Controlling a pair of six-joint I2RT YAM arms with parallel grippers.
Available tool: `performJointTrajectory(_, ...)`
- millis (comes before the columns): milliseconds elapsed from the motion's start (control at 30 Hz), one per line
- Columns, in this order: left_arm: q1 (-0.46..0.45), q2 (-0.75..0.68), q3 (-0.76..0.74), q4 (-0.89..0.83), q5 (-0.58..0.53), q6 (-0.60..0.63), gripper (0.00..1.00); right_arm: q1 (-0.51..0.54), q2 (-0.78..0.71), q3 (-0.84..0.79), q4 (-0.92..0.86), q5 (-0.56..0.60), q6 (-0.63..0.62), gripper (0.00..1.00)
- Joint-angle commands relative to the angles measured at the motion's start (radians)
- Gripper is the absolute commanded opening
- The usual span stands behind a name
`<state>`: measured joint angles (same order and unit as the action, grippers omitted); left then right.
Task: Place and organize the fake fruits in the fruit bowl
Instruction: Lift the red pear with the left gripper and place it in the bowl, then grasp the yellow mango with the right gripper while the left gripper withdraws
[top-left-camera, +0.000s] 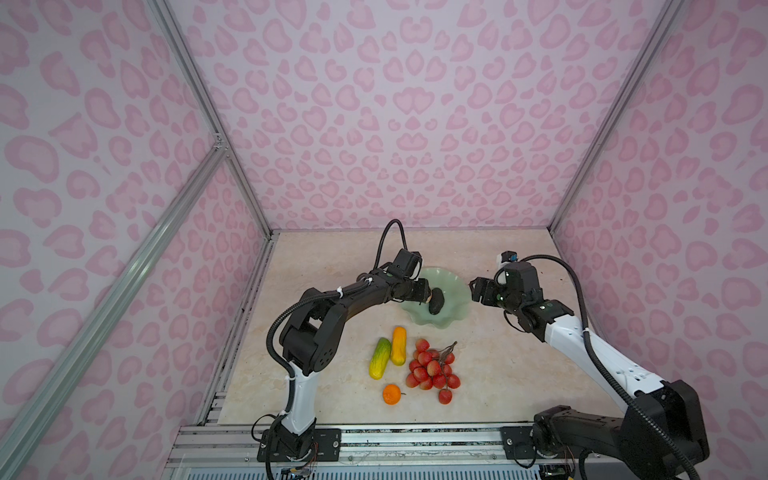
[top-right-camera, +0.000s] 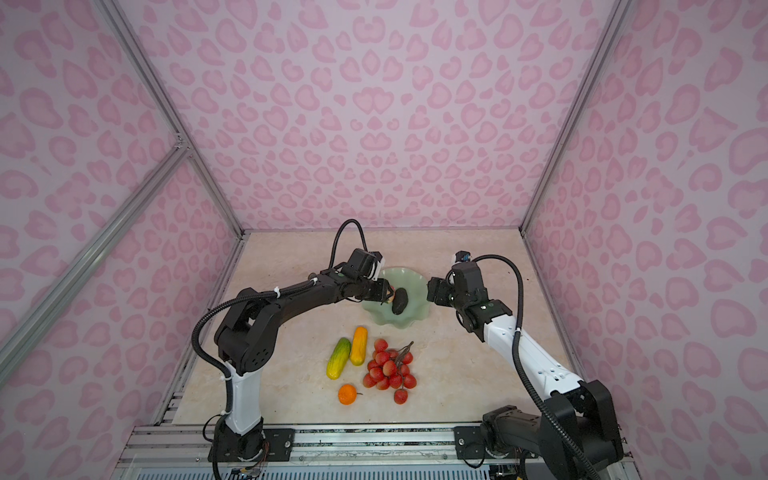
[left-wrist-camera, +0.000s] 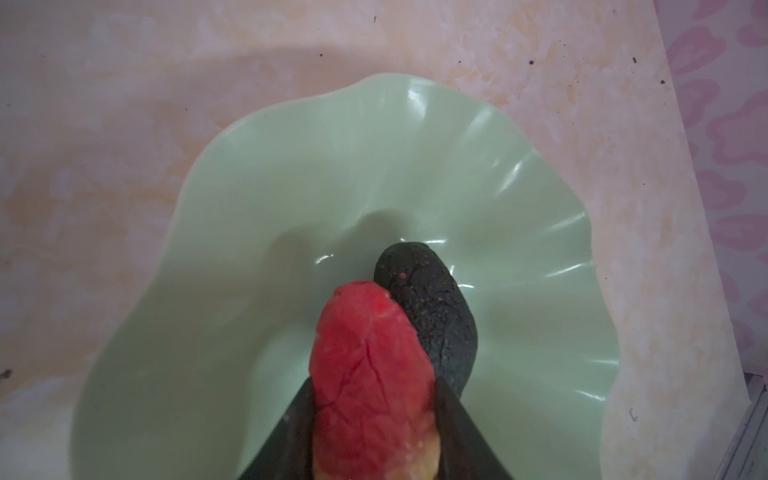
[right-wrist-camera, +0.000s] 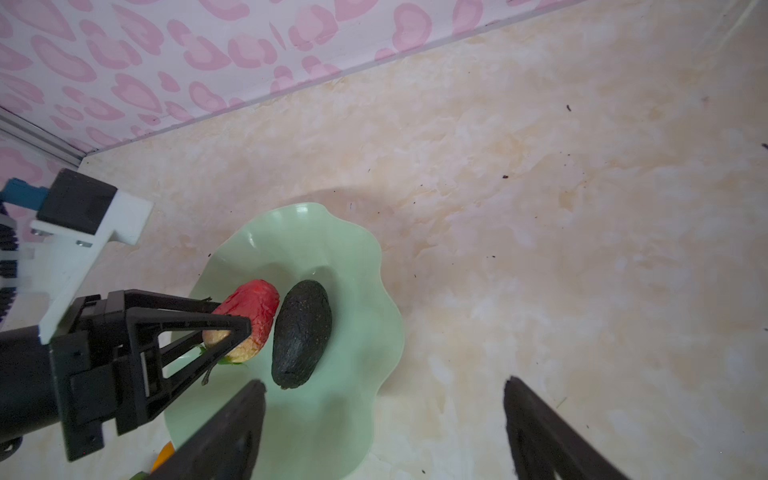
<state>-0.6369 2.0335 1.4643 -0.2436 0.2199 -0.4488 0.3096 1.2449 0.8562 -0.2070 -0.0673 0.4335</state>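
Left wrist view: left gripper clasps the pink-red plastic strawberry; beside its fingers lies the dark pebbled avocado, inside the glossy mint-green scalloped bowl. Better release low. Right gripper gapes empty.

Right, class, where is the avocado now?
In both top views the avocado lies in the green bowl, just right of the strawberry.
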Motion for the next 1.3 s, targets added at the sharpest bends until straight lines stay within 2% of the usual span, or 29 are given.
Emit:
performJointTrajectory(0, -0.004, -0.009, 0.001, -0.001, -0.004, -0.016, 0.57, 0.0, -0.003, 0.009, -0.009, 0.016, -0.015, 0.89)
performJointTrajectory(233, -0.004, -0.196, -0.053, 0.039, -0.076, -0.008, 0.62, 0.032, 0.007, 0.031, -0.017, 0.018, -0.024, 0.88)
performJointTrajectory(400, -0.004, -0.407, -0.113, 0.076, -0.209, 0.025, 0.65, 0.143, 0.04, 0.076, -0.066, 0.055, -0.053, 0.85)
performJointTrajectory(467, -0.004, -0.501, -0.181, 0.095, -0.269, 0.035, 0.66, 0.201, 0.06, 0.092, -0.085, 0.055, -0.045, 0.83)
performJointTrajectory(567, -0.004, -0.663, -0.293, 0.123, -0.399, 0.035, 0.68, 0.313, 0.087, 0.103, -0.092, 0.046, -0.013, 0.81)
performJointTrajectory(667, -0.003, -0.853, -0.465, 0.16, -0.565, 0.021, 0.73, 0.434, 0.137, 0.114, -0.092, 0.035, 0.037, 0.8)
performJointTrajectory(800, 0.013, -1.121, -0.723, 0.154, -0.785, -0.082, 0.82, 0.573, 0.249, 0.152, -0.091, 0.031, 0.093, 0.77)
performJointTrajectory(933, 0.041, -1.35, -0.94, 0.101, -0.798, -0.177, 0.85, 0.633, 0.377, 0.215, -0.083, -0.009, 0.128, 0.74)
performJointTrajectory(1067, 0.048, -1.516, -1.07, 0.025, -0.771, -0.264, 0.86, 0.637, 0.483, 0.261, -0.078, 0.016, 0.124, 0.7)
performJointTrajectory(1267, 0.049, -1.616, -1.151, -0.051, -0.723, -0.351, 0.86, 0.626, 0.611, 0.319, -0.075, -0.008, 0.133, 0.68)
